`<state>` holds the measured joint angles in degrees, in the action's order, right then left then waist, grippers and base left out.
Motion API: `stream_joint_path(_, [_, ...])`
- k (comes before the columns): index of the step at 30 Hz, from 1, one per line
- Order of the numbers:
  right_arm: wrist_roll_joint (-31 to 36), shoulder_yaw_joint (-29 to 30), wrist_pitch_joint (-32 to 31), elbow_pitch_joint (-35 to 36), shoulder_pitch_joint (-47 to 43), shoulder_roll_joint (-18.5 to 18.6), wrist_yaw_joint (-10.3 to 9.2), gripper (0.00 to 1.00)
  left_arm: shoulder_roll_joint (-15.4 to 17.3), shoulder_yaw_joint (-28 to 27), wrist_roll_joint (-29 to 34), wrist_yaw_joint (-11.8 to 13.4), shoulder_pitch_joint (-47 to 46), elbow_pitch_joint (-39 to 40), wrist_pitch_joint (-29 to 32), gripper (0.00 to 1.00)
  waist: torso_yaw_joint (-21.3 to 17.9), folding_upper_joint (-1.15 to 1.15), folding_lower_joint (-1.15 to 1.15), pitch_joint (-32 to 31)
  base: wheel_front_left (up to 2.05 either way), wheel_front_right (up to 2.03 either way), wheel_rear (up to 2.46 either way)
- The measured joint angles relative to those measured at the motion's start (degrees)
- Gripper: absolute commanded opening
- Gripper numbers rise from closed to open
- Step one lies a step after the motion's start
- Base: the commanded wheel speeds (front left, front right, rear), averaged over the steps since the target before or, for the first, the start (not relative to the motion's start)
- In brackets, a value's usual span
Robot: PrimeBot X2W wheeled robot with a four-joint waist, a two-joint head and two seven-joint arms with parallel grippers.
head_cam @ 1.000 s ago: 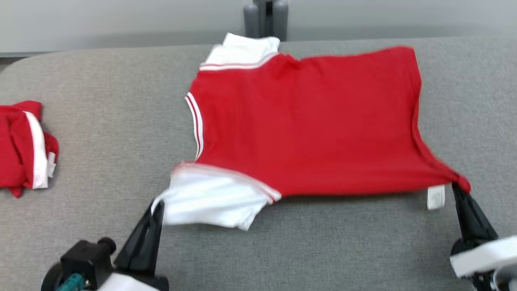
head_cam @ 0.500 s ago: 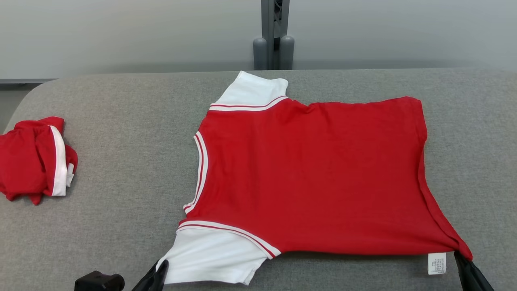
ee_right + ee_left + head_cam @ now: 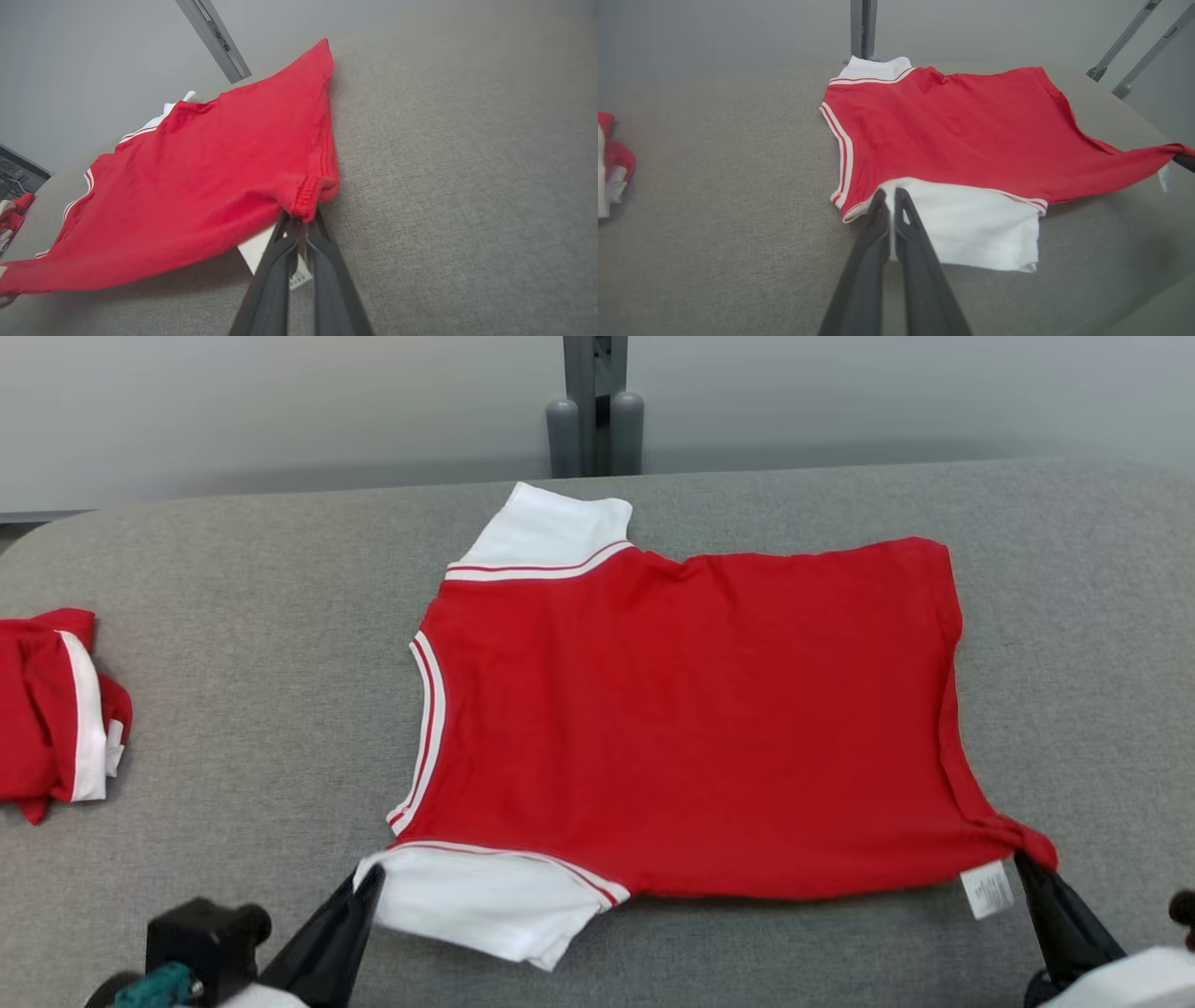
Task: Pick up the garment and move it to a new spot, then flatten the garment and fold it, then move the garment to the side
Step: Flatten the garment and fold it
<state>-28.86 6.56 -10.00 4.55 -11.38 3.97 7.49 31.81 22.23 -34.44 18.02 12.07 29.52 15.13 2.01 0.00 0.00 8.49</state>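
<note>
The garment (image 3: 691, 719) is a red T-shirt with white sleeves, spread mostly flat on the grey table (image 3: 243, 616), neck toward the left. My left gripper (image 3: 367, 880) is shut on the near white sleeve (image 3: 971, 224), its tips (image 3: 889, 193) pinching the sleeve's edge. My right gripper (image 3: 1022, 861) is shut on the near hem corner (image 3: 310, 203), which is bunched and lifted slightly off the table beside a white care label (image 3: 987, 889). The far white sleeve (image 3: 546, 532) lies flat near the table's back edge.
A second red and white garment (image 3: 51, 709) lies crumpled at the table's left edge. A grey post (image 3: 594, 406) stands behind the table's back edge. Bare grey cloth surrounds the shirt on the left and right.
The head camera has shifted, so the whole picture moved. Both grippers keep their hold on the sleeve and the hem corner; the shirt lies spread much as before.
</note>
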Motion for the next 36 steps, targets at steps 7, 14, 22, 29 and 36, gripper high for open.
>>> stream_joint_path(7, [0.13,-2.24,-2.24,-0.48,8.60,1.35,0.00,0.00,-0.67,-0.29,-0.05,-3.04,-8.39,-3.67,-0.56,0.00,-1.52,0.00,0.00,2.30,0.00,0.00,0.00])
stream_joint_path(14, [-0.59,-4.08,-2.41,-6.46,17.75,3.70,0.00,0.00,-4.65,-0.86,-0.96,-5.44,-17.41,-12.07,-3.89,0.00,-2.26,0.00,0.00,5.53,0.00,0.00,0.00])
stream_joint_path(22, [-1.65,-8.53,-1.41,-15.71,25.96,6.53,0.00,0.00,-9.20,-0.15,-2.55,-9.26,-24.70,-24.21,-8.18,0.00,-2.78,0.00,0.00,9.36,0.00,0.00,0.00])
stream_joint_path(29, [-3.70,-12.28,2.20,-20.91,30.20,7.79,0.00,1.00,-11.09,0.26,-3.48,-11.95,-28.02,-31.59,-11.03,1.00,-3.22,0.00,0.00,11.00,0.00,0.00,0.00])
stream_joint_path(36, [-5.56,-11.50,11.93,-19.90,28.89,8.60,0.00,1.00,-12.41,-2.88,-0.32,-9.02,-28.99,-32.22,-20.91,1.00,-2.75,0.00,0.00,10.63,0.00,0.00,0.00])
